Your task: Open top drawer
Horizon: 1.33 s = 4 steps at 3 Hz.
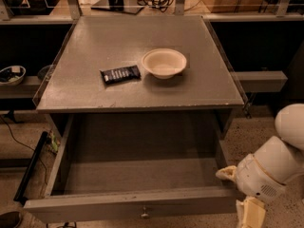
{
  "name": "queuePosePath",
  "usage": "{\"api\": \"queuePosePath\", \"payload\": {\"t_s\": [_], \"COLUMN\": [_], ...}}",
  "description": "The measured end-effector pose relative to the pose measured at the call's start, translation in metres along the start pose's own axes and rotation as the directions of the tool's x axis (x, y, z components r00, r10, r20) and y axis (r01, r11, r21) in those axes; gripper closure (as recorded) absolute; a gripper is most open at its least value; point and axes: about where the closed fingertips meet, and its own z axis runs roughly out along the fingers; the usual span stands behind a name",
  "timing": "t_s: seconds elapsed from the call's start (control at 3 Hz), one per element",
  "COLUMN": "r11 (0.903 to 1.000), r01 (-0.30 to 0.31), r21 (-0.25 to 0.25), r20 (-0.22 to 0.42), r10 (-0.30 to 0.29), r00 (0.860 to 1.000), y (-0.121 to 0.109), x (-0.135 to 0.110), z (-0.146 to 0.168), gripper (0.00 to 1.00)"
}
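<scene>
The top drawer [128, 204] is pulled far out from under the grey tabletop. Its flat grey front faces me at the bottom, with a small round brass knob [145, 213] at its centre. Its deep grey inside [142, 160] holds nothing. My gripper [250, 213] sits at the bottom right, just past the drawer's right front corner and apart from the knob. The white arm [275, 163] rises behind it at the right edge. The lower drawers are out of view.
On the grey tabletop [95, 46] stand a cream bowl [164, 62] and a dark snack bar [120, 74]. Shelves with cables and a bowl-like dish [10, 74] lie behind and to the left. A black bar [31, 167] lies on the speckled floor at the left.
</scene>
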Motion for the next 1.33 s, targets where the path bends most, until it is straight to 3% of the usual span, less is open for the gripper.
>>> {"api": "queuePosePath", "payload": {"t_s": [0.33, 0.67, 1.33], "r11": [0.9999, 0.9986, 0.996], "r01": [-0.012, -0.028, -0.057], "r21": [-0.005, -0.045, -0.068], "r20": [0.015, -0.009, -0.037], "r10": [0.012, 0.028, 0.055], "r00": [1.0, 1.0, 0.998], "y": [0.007, 0.009, 0.014], "x": [0.007, 0.013, 0.02], "z": [-0.001, 0.013, 0.018], "gripper": [0.0, 0.0, 0.0]}}
